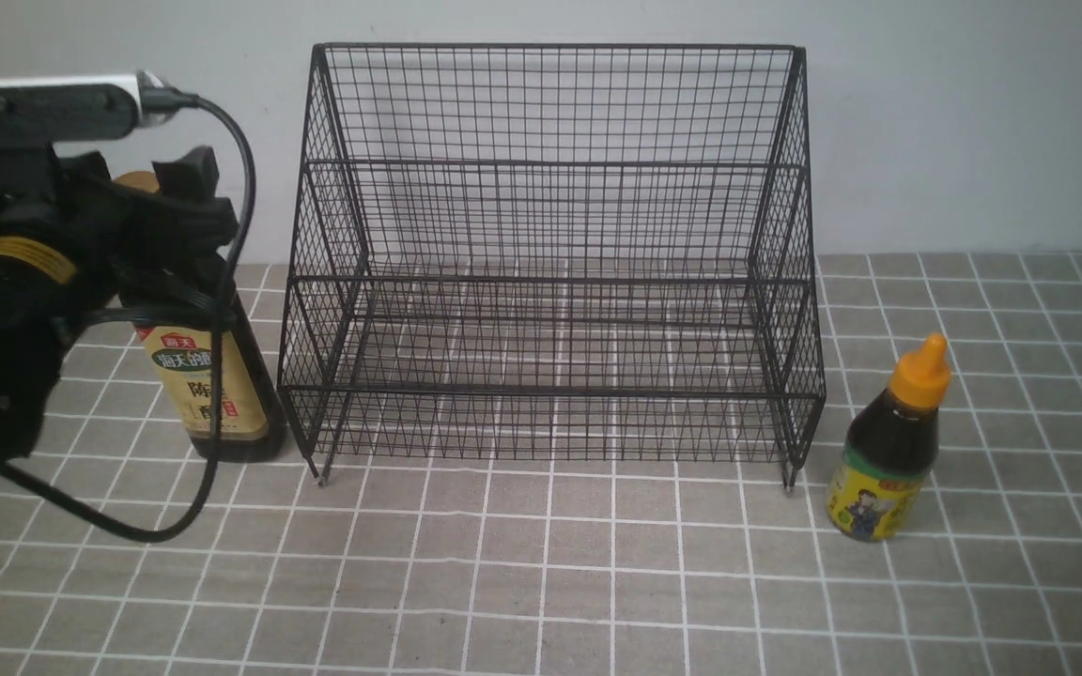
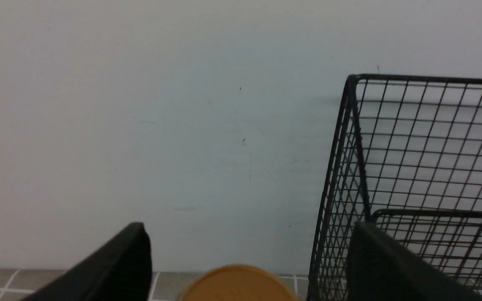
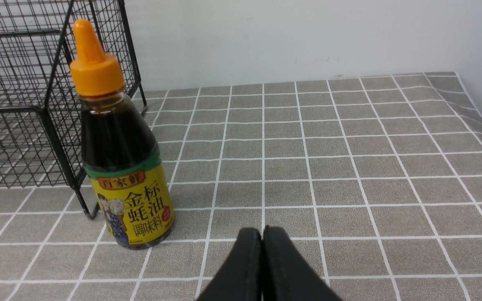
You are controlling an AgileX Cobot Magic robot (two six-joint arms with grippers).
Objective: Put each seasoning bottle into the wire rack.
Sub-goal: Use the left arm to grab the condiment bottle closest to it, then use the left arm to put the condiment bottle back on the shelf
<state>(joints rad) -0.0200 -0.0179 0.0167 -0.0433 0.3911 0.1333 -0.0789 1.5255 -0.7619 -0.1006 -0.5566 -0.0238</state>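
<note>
Front view: the left claw (image 1: 154, 202) reaches level around the neck of the tall gold-capped dark-liquid bottle (image 1: 212, 385), standing on the grey tiled table (image 1: 541, 582) beside the black wire-mesh rack (image 1: 550, 282) — poised to lift, I judge. Left wrist view: spread fingers (image 2: 115, 267) flank its cap (image 2: 237, 286), untouching. Right wrist view: right claw (image 3: 262, 259) clenched empty — short orange-capped bottle (image 3: 124, 167) just ahead.

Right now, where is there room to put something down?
Free: both shelves of the wire rack; the checked tablecloth in front of it, between the tall gold-capped bottle and the oyster-sauce bottle. Crowded: left of the rack, where the left gripper straddles the tall bottle.
</note>
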